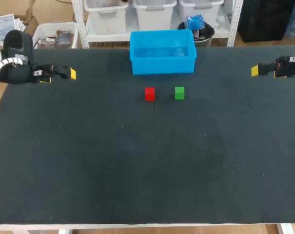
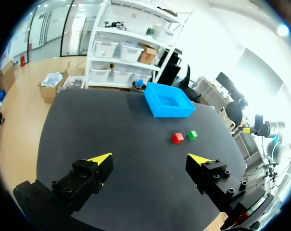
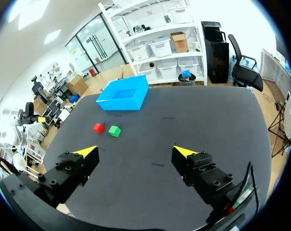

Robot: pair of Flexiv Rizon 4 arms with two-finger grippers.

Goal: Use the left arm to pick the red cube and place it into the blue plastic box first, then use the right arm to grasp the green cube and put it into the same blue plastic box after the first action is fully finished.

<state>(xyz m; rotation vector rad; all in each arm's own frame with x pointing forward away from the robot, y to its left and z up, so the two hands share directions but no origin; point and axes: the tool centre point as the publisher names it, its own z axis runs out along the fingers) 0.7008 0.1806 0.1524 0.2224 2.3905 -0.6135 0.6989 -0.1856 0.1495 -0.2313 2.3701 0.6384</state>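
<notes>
1. Red cube (image 1: 149, 93) and green cube (image 1: 179, 92) side by side on the table (image 1: 88, 170), just short of the blue plastic box (image 1: 162, 66).
2. Left gripper (image 2: 150, 158) and right gripper (image 3: 135, 151) well off to the sides, fingers spread, empty.
3. Box empty; both placements yet to do, red first.

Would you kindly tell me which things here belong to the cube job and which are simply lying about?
For the job: red cube, green cube, blue box, left gripper and right gripper, both open.
Not of the job: the dark table beneath them.
</notes>
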